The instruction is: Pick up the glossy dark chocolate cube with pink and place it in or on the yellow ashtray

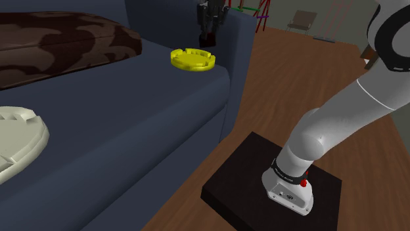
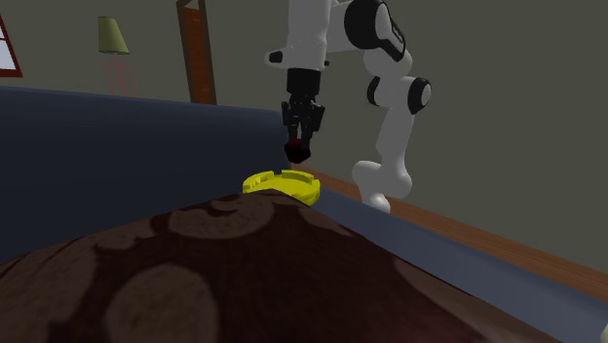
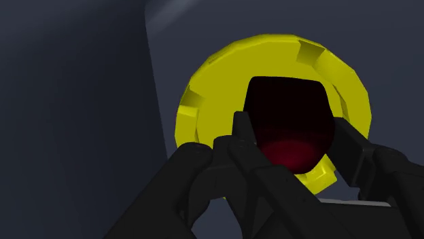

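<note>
Dark glossy cube (image 3: 285,102), showing a pink-red glow on one face, is clasped between the fingers of the black gripper (image 3: 291,127). It hangs just above the yellow ashtray (image 3: 193,112), which lies on the navy sofa (image 1: 131,131).

The main risk I see is the release. The ashtray looks shallow and notched, so a cube dropped from this gap could strike the rim, bounce or tip out onto the cushion. The soft seat might also let the ashtray rock.

In the wrist view the cube covers the ashtray's bowl, so centring is hard to judge. In the second exterior view a brown patterned cushion (image 2: 244,273) cuts off the ashtray's near rim. In the shoulder view the fingertips blur into the dark sofa back.
</note>
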You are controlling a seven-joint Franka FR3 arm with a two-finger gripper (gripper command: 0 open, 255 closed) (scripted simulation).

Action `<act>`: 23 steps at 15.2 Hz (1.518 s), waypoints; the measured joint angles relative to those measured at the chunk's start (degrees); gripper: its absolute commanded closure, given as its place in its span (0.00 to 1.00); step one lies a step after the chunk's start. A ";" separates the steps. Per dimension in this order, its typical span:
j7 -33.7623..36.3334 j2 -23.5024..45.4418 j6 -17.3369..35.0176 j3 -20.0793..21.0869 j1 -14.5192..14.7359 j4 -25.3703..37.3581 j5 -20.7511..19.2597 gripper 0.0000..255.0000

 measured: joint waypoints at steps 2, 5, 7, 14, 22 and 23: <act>-0.43 -0.81 1.25 -0.28 -0.06 -2.08 0.06 1.00; -0.72 -2.05 3.46 -0.45 -0.04 -5.54 0.20 1.00; -0.90 -2.33 5.11 -0.54 -0.06 -7.47 0.22 1.00; -0.94 -3.98 9.69 -0.33 0.12 -12.86 0.53 1.00; -0.78 -4.03 9.50 -0.25 0.06 -13.41 0.54 0.00; -0.77 -4.04 9.46 -0.25 0.05 -13.43 0.54 0.00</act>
